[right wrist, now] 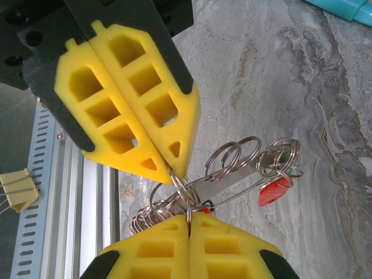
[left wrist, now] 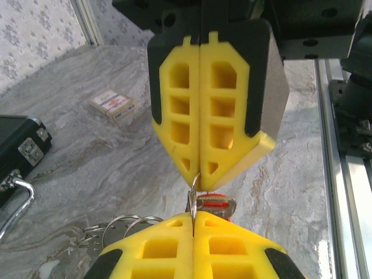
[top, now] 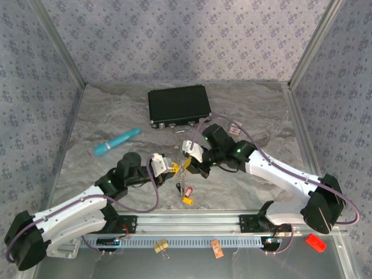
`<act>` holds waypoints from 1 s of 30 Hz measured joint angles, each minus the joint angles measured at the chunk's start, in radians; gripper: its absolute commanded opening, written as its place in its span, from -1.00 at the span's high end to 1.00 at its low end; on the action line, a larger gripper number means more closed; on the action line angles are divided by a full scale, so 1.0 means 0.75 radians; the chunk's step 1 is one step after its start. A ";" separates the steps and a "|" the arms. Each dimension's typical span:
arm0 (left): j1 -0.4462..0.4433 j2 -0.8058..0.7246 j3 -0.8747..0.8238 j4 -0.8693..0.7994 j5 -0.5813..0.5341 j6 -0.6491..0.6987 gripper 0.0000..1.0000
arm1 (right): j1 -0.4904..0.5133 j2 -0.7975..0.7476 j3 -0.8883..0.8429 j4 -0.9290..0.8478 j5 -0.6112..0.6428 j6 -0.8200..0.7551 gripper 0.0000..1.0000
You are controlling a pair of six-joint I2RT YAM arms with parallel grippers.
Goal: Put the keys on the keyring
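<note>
The keyring (right wrist: 232, 168) is a bunch of thin metal split rings on a flat metal strip, and it hangs between my two grippers over the table's front middle. My left gripper (left wrist: 192, 220) is shut on one thin ring of it. My right gripper (right wrist: 189, 216) is shut on the same cluster, tip to tip with the left gripper (right wrist: 174, 173). In the top view the left gripper (top: 172, 168) and right gripper (top: 188, 163) meet above the dangling keys: a red one (top: 188, 190) and a yellow-orange one (top: 187, 200). The red key (right wrist: 273, 192) hangs beside a green one (right wrist: 294, 170).
A black case (top: 179, 107) lies at the back, a teal pen (top: 117, 141) to the left and a red-and-white card (top: 235, 129) behind the right arm. On the front rail (top: 192, 239) sit a yellow binder clip (top: 161, 246) and a small card (top: 217, 249).
</note>
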 measured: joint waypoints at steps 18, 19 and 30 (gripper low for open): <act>0.000 -0.005 -0.063 0.239 -0.034 -0.010 1.00 | -0.054 -0.113 -0.111 0.173 -0.040 0.038 0.28; 0.000 0.003 -0.064 0.249 -0.031 -0.020 1.00 | -0.054 -0.118 -0.118 0.191 -0.048 0.027 0.29; 0.000 0.032 -0.066 0.266 -0.018 -0.070 1.00 | -0.054 -0.066 -0.118 0.306 -0.096 -0.004 0.45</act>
